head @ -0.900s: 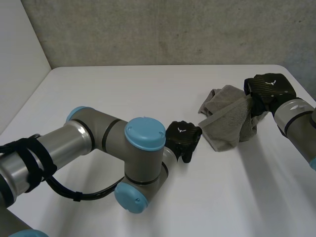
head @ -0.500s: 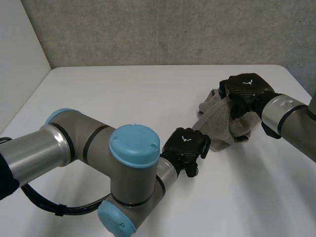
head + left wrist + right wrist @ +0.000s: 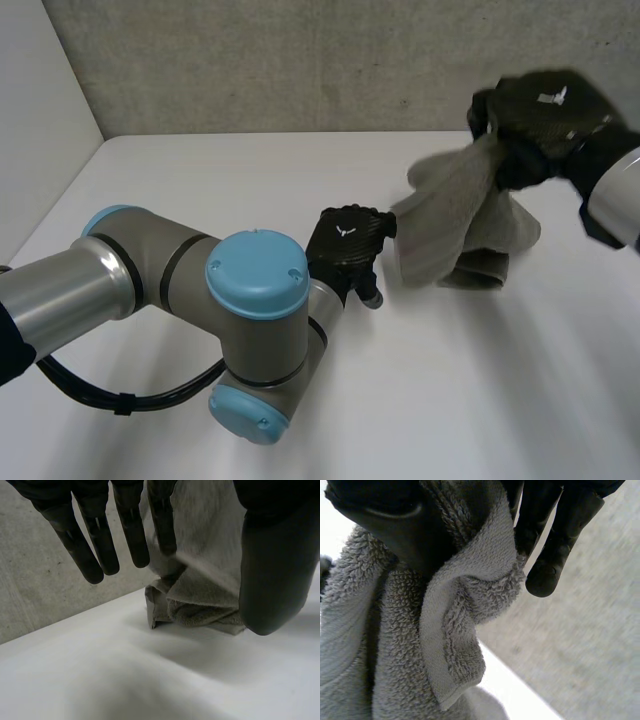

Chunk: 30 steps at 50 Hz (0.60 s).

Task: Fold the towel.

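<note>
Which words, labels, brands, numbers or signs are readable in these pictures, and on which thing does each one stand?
No words, brand names or numbers can be read.
left hand: a small white emblem on its back, a sign and not letters.
right hand: a small white mark on its back, too blurred to read.
towel and table: no text or label in sight.

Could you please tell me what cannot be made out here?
- Head view: which towel corner the right hand grips; the hand covers it.
- Left wrist view: whether the left hand touches the towel; the hand blocks that.
- Right wrist view: towel's lower end, cut by the edge.
</note>
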Each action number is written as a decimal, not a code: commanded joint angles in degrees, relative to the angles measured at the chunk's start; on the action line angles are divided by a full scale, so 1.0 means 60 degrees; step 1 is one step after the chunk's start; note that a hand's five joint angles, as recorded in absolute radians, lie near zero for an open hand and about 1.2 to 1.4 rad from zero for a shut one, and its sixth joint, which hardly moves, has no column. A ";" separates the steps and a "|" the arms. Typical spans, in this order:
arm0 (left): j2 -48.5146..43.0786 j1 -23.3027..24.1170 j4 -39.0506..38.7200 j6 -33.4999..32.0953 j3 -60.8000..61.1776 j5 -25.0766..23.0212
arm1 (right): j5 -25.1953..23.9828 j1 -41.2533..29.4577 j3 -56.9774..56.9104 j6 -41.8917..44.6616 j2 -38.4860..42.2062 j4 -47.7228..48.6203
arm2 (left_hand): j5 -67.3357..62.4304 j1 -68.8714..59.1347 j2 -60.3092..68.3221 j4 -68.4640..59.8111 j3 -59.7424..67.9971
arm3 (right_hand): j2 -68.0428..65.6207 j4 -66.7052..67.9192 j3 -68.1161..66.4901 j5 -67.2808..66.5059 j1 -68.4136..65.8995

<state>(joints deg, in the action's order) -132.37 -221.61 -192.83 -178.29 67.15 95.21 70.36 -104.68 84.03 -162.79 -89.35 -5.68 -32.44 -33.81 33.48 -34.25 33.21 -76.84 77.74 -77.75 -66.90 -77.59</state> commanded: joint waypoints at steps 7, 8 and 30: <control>0.0148 -0.0287 0.0059 0.3392 0.0380 -0.0136 | 0.0094 -0.0189 -0.0748 -0.1505 -0.1528 0.0389 | 0.4390 0.2951 -0.2896 0.3025 -0.2852 | -0.0527 0.0377 -0.0375 -0.0516 -0.0402; 0.0162 -0.0301 0.0059 0.3769 0.0409 -0.0165 | 0.0094 -0.0190 -0.0748 -0.1506 -0.1530 0.0391 | 0.4723 0.3284 -0.3229 0.3358 -0.3185 | -0.0527 0.0377 -0.0375 -0.0516 -0.0402; 0.0104 -0.0228 -0.0366 0.5458 0.0644 -0.0590 | 0.0504 -0.0893 -0.0690 -0.1653 -0.2907 0.0596 | 0.4811 0.3371 -0.3316 0.3445 -0.3272 | -0.0527 0.0377 -0.0375 -0.0516 -0.0402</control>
<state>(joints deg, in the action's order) -131.90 -223.56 -194.05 -148.48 70.72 93.08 73.26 -109.97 79.50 -172.63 -104.86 -2.08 -16.00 -18.11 17.71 -18.33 17.31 -76.84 77.74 -77.75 -66.90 -77.85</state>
